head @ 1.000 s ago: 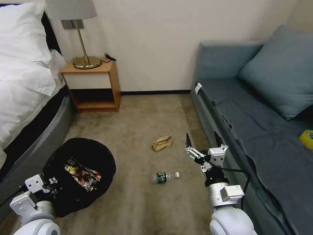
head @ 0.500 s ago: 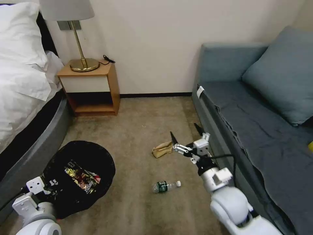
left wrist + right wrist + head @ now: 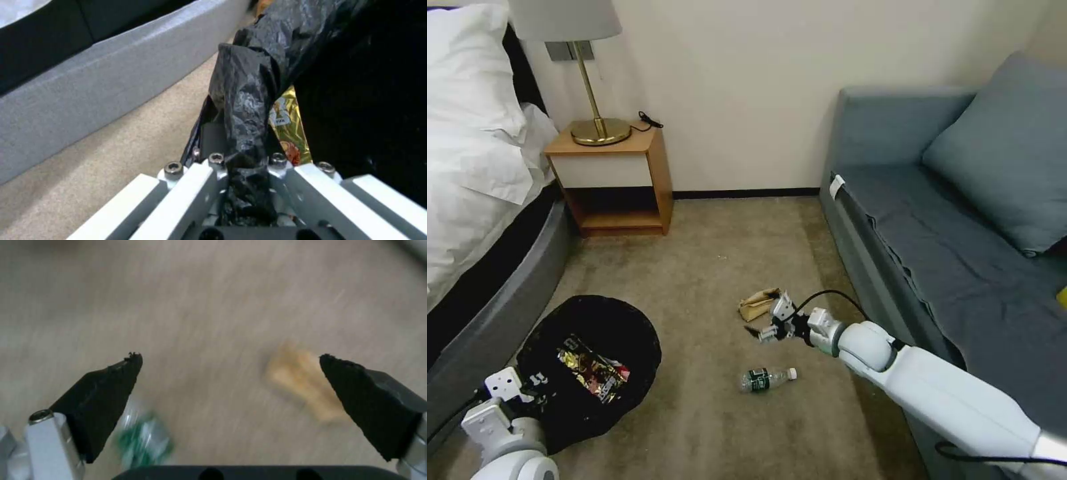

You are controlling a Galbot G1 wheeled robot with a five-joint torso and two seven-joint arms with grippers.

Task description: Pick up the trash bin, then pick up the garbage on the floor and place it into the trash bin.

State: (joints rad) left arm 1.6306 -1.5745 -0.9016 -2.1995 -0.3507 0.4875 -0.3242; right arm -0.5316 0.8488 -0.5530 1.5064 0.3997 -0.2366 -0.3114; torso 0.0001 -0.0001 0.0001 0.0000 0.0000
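Step in hand: bin secured, floor pickup under way. Left pincer (image 3: 242,173) clamped on bag-lined rim of trash bin (image 3: 587,363), low beside bed (image 3: 474,200); snack wrappers (image 3: 592,368) already inside. Right pincer (image 3: 768,327) spread wide, low over carpet (image 3: 707,267) — between crumpled paper bag (image 3: 758,304) and small bottle (image 3: 766,379), touching neither. Next move calls for centring on one piece, descending, closing. Sofa (image 3: 960,253) close by right arm; nightstand (image 3: 610,180) well apart — nothing blocks.

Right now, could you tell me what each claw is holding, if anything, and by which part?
The left claw grips the trash bin by its bag-covered rim. The right claw is open above the carpet and holds nothing.
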